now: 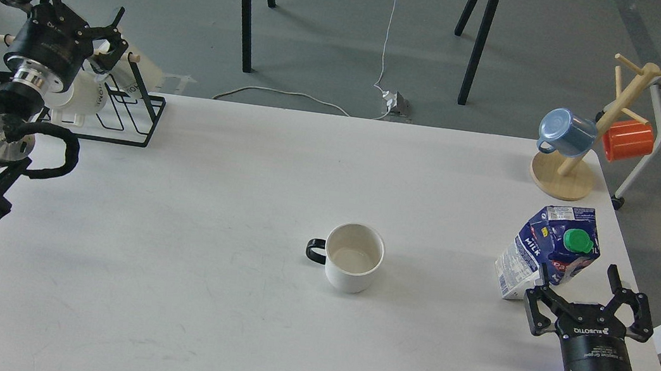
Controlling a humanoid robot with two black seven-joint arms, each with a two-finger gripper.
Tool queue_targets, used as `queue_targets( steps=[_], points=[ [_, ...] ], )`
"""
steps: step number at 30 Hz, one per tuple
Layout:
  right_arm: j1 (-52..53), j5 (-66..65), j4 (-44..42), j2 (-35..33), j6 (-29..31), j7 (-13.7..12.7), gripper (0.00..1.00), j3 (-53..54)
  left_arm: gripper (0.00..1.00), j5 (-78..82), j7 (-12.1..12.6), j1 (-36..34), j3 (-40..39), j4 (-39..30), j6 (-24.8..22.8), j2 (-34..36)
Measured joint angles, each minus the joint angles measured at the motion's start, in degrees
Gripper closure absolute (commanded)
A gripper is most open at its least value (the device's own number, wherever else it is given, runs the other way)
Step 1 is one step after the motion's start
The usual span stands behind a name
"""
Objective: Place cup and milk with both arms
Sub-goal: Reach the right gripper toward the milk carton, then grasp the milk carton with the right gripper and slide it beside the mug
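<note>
The right gripper (580, 279), fingers spread, is sitting beside the blue-white milk (545, 249). The white cup (352, 266) is standing upright. The left gripper (83, 0) is spread too.

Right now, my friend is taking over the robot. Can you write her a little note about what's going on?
Left gripper: open, empty, raised over the wire rack at the table's far left.
Right gripper: open, empty, just in front of the milk.
Cup: upright mid-table, handle pointing left, untouched.
Milk: near the right edge, upright, cap on.
Done: nothing gripped.
Left: grasp both and place them.
</note>
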Motion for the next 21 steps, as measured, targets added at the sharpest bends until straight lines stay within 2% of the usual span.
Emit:
queue_targets(
  steps=[3,10,14,17,21],
  points=[
    [0.6,-0.2,-0.2,0.0,0.0,0.0,0.18,-0.3,0.01,0.0,0.0,0.0,0.0,0.0,0.0,0.0],
    [3.3,-0.3,-1.0,-0.1,0.0,-0.1,0.37,-1.5,0.01,0.1,0.0,0.0,0.0,0.0,0.0,0.0],
    [4.6,-0.3,-2.1,0.0,0.0,-0.1,0.53,-1.6,0.01,0.1,0.0,0.0,0.0,0.0,0.1,0.0],
    [4.8,-0.3,-2.2,0.3,0.0,-0.1,0.58,-2.3,0.01,0.1,0.0,0.0,0.0,0.1,0.3,0.2],
    [4.0,0.0,-1.5,0.4,0.0,0.2,0.59,-3.0,0.01,0.1,0.0,0.0,0.1,0.1,0.5,0.7]
  ],
)
